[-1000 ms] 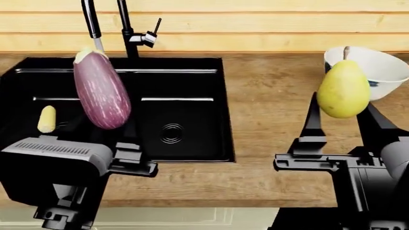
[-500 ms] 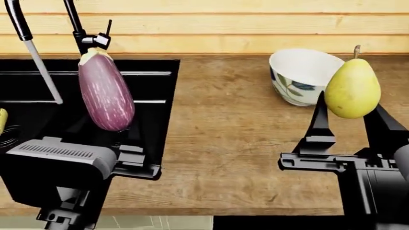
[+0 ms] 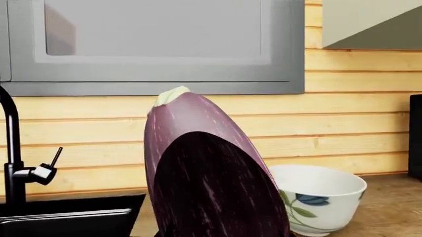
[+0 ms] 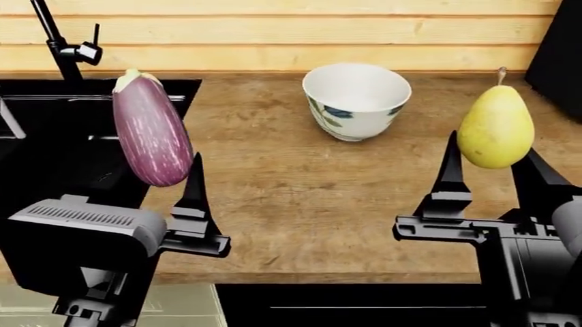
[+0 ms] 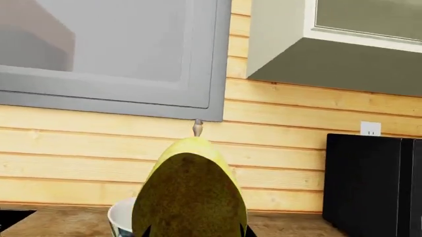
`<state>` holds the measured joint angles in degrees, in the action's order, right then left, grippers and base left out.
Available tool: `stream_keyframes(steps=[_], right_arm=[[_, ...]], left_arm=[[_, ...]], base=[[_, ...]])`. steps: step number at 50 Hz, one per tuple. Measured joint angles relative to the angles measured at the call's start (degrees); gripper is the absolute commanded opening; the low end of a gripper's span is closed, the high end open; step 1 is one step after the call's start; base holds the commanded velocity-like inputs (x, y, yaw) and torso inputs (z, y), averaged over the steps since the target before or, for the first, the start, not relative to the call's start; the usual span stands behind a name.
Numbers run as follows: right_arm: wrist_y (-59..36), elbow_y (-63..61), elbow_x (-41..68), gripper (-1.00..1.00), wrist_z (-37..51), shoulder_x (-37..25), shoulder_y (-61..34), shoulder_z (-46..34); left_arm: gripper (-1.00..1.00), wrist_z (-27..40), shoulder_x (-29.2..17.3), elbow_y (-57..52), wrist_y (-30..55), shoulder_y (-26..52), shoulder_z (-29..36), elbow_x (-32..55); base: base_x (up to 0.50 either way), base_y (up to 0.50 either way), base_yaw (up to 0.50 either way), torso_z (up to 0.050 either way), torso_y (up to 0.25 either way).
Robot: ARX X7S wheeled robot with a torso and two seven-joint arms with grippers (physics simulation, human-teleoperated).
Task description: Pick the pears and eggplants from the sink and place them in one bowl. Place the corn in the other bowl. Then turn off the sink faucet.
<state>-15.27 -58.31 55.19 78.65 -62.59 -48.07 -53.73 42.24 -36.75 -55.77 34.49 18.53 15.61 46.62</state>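
My left gripper (image 4: 168, 170) is shut on the striped purple eggplant (image 4: 152, 129), which stands upright above the sink's (image 4: 82, 146) right edge. The eggplant (image 3: 204, 173) fills the left wrist view, with the flowered white bowl (image 3: 319, 197) behind it. Above the counter's right side, the yellow-green pear (image 4: 495, 133) stands stem up, with my right gripper (image 4: 493, 165) shut on it. The pear (image 5: 191, 192) hides most of the bowl (image 5: 117, 217) in the right wrist view. The bowl (image 4: 356, 99) stands empty at the counter's back middle. The faucet (image 4: 59, 41) rises at the far left. The corn is out of view.
The wooden counter (image 4: 318, 204) runs from the sink to the right. A black appliance (image 4: 559, 54) stands at the back right corner and also shows as a black box (image 5: 372, 182) in the right wrist view. A wooden plank wall (image 4: 291, 27) closes the back.
The head view has swung right: sink and faucet slid to the left edge, the corn left the view, and the bowl came to the middle. Both grippers kept their hold.
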Motion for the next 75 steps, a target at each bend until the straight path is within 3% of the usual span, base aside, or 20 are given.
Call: stream_keyframes(steps=[19, 37, 51, 61, 75], right_arm=[[0.49, -0.41, -0.67, -1.0, 0.29, -0.29, -0.36, -0.72], [0.85, 0.4, -1.97, -1.0, -2.2, 0.76, -0.64, -2.31], [1.62, 1.49, -2.18, -1.0, -3.8, 1.3, -0.56, -2.92], [2.08, 1.76, -2.34, -1.0, -4.15, 1.18, -0.44, -3.07], [2.87, 2.01, -2.4, -1.0, -4.16, 0.56, -0.16, -3.05]], left_arm=[[-1.0, 0.81, -0.69, -0.52, -0.44, 0.11, 0.26, 0.41], [-1.0, 2.32, -0.95, 0.49, -0.3, 1.16, -0.16, 2.93], [-1.0, 4.03, 5.24, 15.86, 13.83, 26.64, 4.65, 13.03], [-1.0, -2.18, 11.36, 32.31, 19.32, 42.05, 9.73, 14.38], [-1.0, -12.08, 19.36, 56.1, 24.91, 57.5, 13.79, 16.56]], base=[[0.18, -0.49, 0.0, 0.0, 0.0], [0.14, 0.0, 0.0, 0.0, 0.001], [0.0, 0.0, 0.0, 0.0, 0.0], [0.0, 0.0, 0.0, 0.002, 0.001], [0.0, 0.0, 0.0, 0.0, 0.0]])
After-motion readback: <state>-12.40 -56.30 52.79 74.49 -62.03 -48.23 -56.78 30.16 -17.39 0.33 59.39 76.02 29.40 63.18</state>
